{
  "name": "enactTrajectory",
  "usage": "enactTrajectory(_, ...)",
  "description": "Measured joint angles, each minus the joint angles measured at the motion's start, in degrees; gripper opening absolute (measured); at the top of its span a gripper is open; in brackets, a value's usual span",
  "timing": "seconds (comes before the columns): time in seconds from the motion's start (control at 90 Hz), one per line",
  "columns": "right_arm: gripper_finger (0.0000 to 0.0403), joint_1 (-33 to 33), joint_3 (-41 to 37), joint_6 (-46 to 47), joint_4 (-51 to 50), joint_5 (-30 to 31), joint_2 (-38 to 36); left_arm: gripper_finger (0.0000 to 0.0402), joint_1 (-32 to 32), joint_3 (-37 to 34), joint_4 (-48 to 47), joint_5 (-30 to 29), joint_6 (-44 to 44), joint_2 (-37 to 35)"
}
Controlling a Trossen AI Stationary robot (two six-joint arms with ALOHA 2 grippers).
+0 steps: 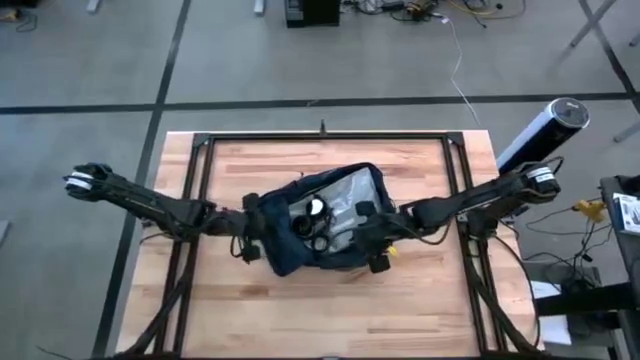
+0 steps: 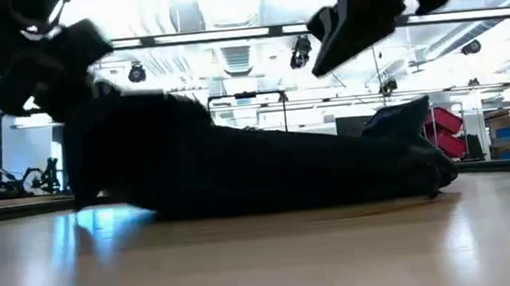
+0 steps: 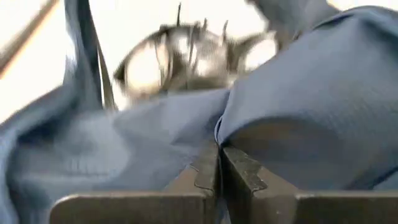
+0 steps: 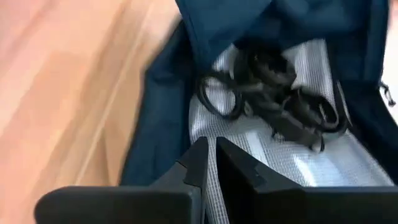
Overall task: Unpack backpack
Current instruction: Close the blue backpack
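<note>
Left gripper pinches the backpack fabric between its jaws; right gripper, jaws nearly closed, hovers just short of the headphones.

Both arms reach inward (jaws closed) at table centre

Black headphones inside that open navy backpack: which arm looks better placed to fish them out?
Probably the right. The right gripper hangs over the large dark navy fabric backpack's silvery lining, facing the black headphones, fingers nearly closed and empty. The left gripper is pinching the fabric rim.
</note>
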Motion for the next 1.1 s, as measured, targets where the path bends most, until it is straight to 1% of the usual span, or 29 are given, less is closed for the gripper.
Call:
enactTrajectory(0.078,0.0024,0.24,-0.05,0.35,0.54,-0.38,1.54,0.0000,0.00,0.69,5.29,0.45,5.68,-0.46)
enactTrajectory(0.144,0.0025,0.39,-0.17,1.34,1.76,-0.91,2.91,0.0000,0.00,1.66,8.99,2.24,9.70,-0.83)
enactTrajectory(0.267,0.0024,0.61,-0.21,0.54,5.73,-1.05,5.59,0.0004,0.17,3.17,8.64,3.52,13.09,-0.49)
enactTrajectory(0.389,0.0037,0.61,-0.27,-2.83,11.03,-1.06,8.07,0.0016,0.46,3.21,6.89,3.42,11.63,0.36)
enactTrajectory(0.444,0.0051,0.61,0.16,-4.00,11.79,-1.03,8.94,0.0023,0.82,3.23,6.69,3.39,9.67,1.37)
enactTrajectory(0.511,0.0074,0.70,1.16,-5.88,14.03,-1.00,9.79,0.0034,1.16,3.02,4.25,3.10,6.95,1.71)
enactTrajectory(0.578,0.0102,1.12,1.62,-7.64,16.29,-0.56,9.78,0.0047,1.69,3.22,5.46,2.62,5.84,3.26)
enactTrajectory(0.656,0.0135,1.40,2.38,-9.78,20.38,-0.64,10.14,0.0065,2.19,3.13,4.20,0.34,5.16,3.41)
enactTrajectory(0.767,0.0176,2.23,2.60,-12.81,25.42,-0.65,10.96,0.0091,3.75,3.87,7.46,-2.86,6.51,4.92)
enactTrajectory(0.833,0.0195,2.43,3.25,-14.80,29.36,-0.61,13.17,0.0105,4.98,3.89,8.45,-3.09,8.08,5.16)
enactTrajectory(0.922,0.0214,2.86,3.42,-16.54,32.03,-0.42,15.94,0.0122,6.67,4.26,14.07,-3.08,11.03,7.00)
enactTrajectory(0.967,0.0221,2.88,4.48,-17.46,33.95,1.03,17.94,0.0129,7.32,4.25,14.86,-3.07,12.10,7.22)
enactTrajectory(1.0,0.0225,3.12,5.29,-17.78,34.56,3.55,19.04,0.0134,7.84,4.17,16.02,-3.05,12.83,7.75)
enactTrajectory(1.033,0.0228,3.45,5.84,-18.04,34.47,7.84,19.64,0.0138,8.42,4.25,19.03,-2.81,13.80,9.10)
enactTrajectory(1.078,0.0230,3.75,7.15,-18.07,34.18,15.86,20.69,0.0143,8.90,4.63,21.56,-2.45,14.82,10.16)
enactTrajectory(1.1,0.0231,3.78,8.20,-18.06,34.39,20.00,21.52,0.0145,9.01,4.58,21.34,-2.25,15.13,10.33)
